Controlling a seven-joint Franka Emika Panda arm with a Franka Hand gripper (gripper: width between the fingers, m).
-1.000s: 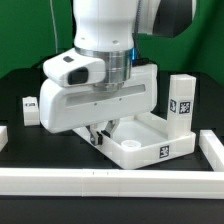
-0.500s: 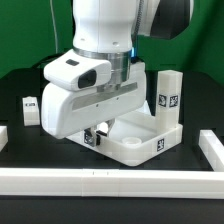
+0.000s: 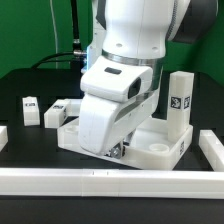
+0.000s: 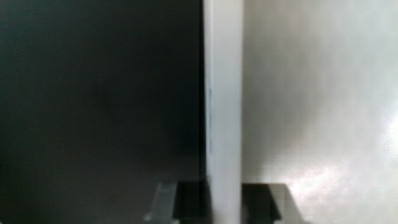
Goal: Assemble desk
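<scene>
Over the last second the white robot arm has swung toward the exterior view's right and leaned over. The large white plastic tray-like tabletop point(image 3: 176, 149) has come round with it. A moment ago its tagged corner pointed at the camera; now its long front wall lies at a slant to the long white border rail point(image 3: 110, 181) at the front of the black surface point(image 3: 30, 80).

The tool point(image 3: 117, 150) is low at the tabletop's front wall. In the wrist view that wall point(image 4: 224, 100) runs straight between the two dark fingers point(image 4: 180, 198), so the tool point(image 4: 224, 200) looks clamped narrowly on it. The picture is blurred there, though, and I would not swear to firm contact.

The swing has also uncovered a second small white block leg point(image 3: 58, 111), lying beside the first point(image 3: 30, 110) on the exterior view's left. The tall white tagged block leg point(image 3: 181, 103) stands upright in the tabletop's back-right corner.

My reading is that the tabletop is being turned and squared up on the surface before another leg goes in. Only one leg sits in a corner socket as far as can be seen, so the assembly is early.
</scene>
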